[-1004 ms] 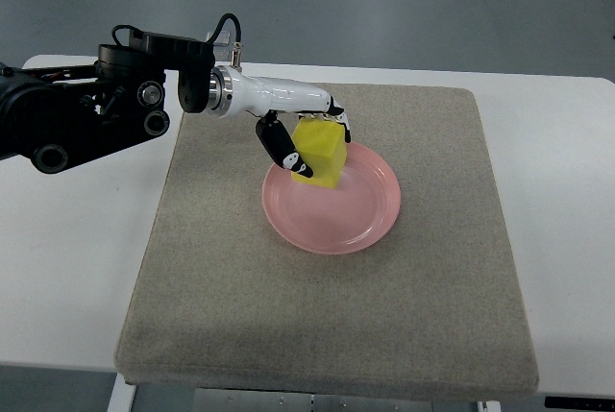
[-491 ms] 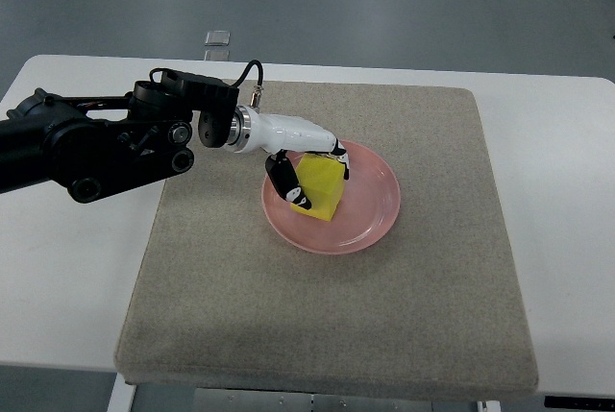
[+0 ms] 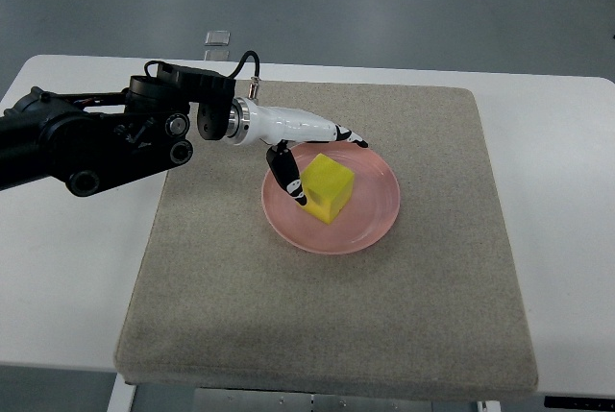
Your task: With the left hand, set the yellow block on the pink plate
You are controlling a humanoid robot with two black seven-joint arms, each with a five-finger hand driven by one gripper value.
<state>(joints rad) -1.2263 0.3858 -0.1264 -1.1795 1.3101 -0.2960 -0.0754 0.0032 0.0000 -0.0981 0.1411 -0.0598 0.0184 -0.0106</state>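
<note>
we see the block (image 3: 327, 185) resting on the plate (image 3: 377, 218), the left robot hand (image 3: 312, 157) released just beside it; a careless withdrawal, we judge, could knock it off.

Left arm (image 3: 96, 138) comes in from left edge, black housing w/ round joints, cable looped over the wrist. Forearm narrows to a white wrist section, angled right and slightly down. Left robot hand (image 3: 312, 157) is spread: thumb (image 3: 288, 177) points down-right, black-tipped w/ white marks; fingers (image 3: 348, 135) stretch out flat to the right, apart from thumb. Nothing gripped between them. Right arm not visible.
</note>
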